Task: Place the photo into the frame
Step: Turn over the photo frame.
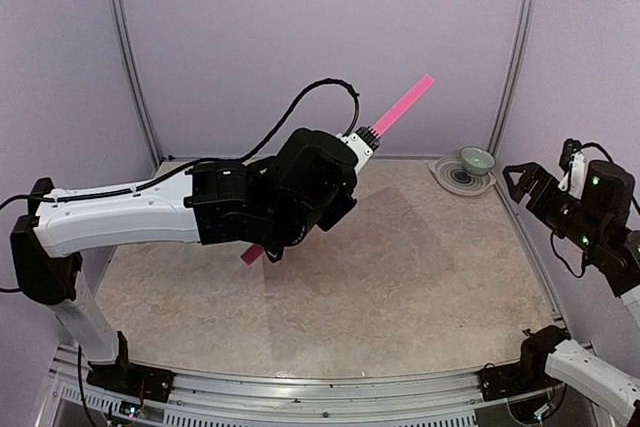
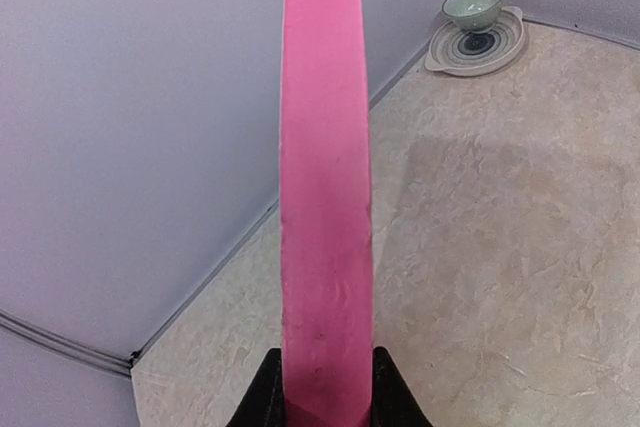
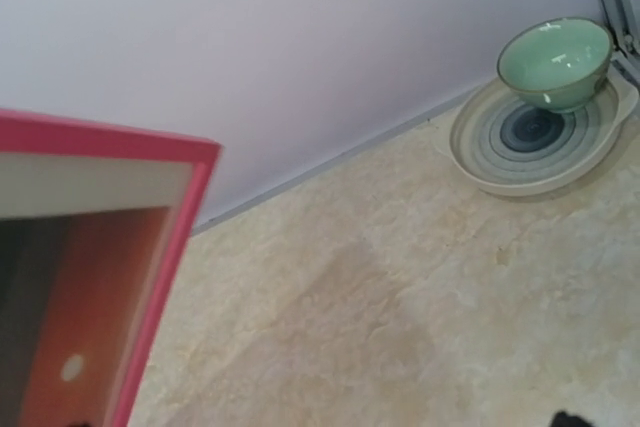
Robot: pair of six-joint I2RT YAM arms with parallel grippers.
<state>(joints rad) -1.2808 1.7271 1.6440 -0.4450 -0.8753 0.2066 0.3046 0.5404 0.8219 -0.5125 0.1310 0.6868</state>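
Table: marbled beige top, both arms over it. Left arm comes in from the left edge toward the middle, wrist turned up.

The frame is in the air over the centre-back of the table. It's tilted, top end toward the back wall on the right, bottom end low beside the left wrist. From the top camera you only see it edge-on, a pink strip.

Left gripper is clamped narrow across that pink edge, one finger on each side, touching it.

Right wrist camera gives you the frame's face: pink border, white mat inside it, and the photo showing in the mat's window, red sky with the small white sun. So the photo sits inside the frame's border, off the table.

Right gripper hangs at the right edge, jaws spread wide, holding nothing, well apart from the frame.

Back right corner: striped plate with a green bowl on it.
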